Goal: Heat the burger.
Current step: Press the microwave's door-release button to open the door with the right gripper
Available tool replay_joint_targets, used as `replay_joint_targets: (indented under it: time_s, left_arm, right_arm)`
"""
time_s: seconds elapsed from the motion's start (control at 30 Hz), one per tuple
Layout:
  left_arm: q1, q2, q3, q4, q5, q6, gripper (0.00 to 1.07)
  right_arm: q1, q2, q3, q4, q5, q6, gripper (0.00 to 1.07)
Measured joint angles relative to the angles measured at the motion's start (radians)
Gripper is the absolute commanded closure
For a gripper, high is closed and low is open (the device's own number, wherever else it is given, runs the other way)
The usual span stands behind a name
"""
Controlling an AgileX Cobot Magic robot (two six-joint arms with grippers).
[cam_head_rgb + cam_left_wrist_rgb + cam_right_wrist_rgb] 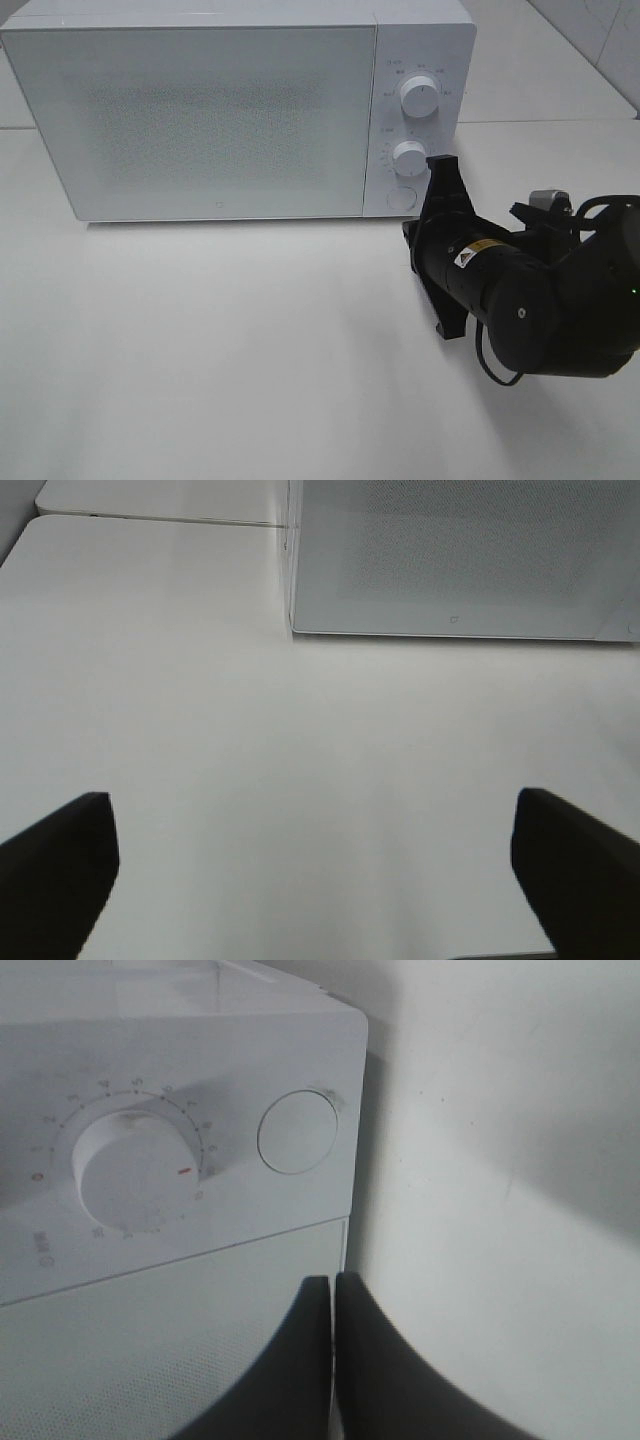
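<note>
Nearest you is the bulky matte-black right arm [530, 310], built of smooth cylindrical housings. Its right gripper [441, 166] is closed, the two tapered black fingers pressed flat together with nothing between them, their tips just beside the control panel of the boxy white microwave oven [220, 110]. Your left gripper [312, 810] is spread wide and holds nothing, hanging over the bare desk [250, 350], a plain white, faintly glossy surface. You will not find the burger in any view: the flat door [200, 120] is shut and its fine speckled screen reads as opaque, so I cannot tell whether the burger sits behind it. The panel carries two round white knobs, the upper dial [417, 96] and the lower dial [408, 157], which has printed ticks around it and a small red mark, plus a flush round button [401, 197] just beside that lower dial. Watch your aim, because those two controls sit close together. A closed tip drifting onto the button would probably pop the door rather than start any heating. With the fingers shut you cannot pinch a knob, and a sideways nudge of hard plastic on its smooth rim may simply slip off. A firm press could also slide the casing back across the slick desk. If the burger is not inside, you would be running an empty oven.
</note>
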Motion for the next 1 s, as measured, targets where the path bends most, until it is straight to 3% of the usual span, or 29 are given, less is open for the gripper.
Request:
replay_joint_targets:
  time_s: [0.27,1.0]
  left_arm:
    - [0.0,0.0,0.0,0.0,0.0,0.0,0.06]
    - [0.0,0.0,0.001,0.0,0.0,0.0,0.06]
  right_arm:
    - [-0.046,0.002,-0.008,-0.005,0.006,0.0,1.07]
    - [-0.144,0.156,-0.207,-0.091,0.079,0.001,1.07]
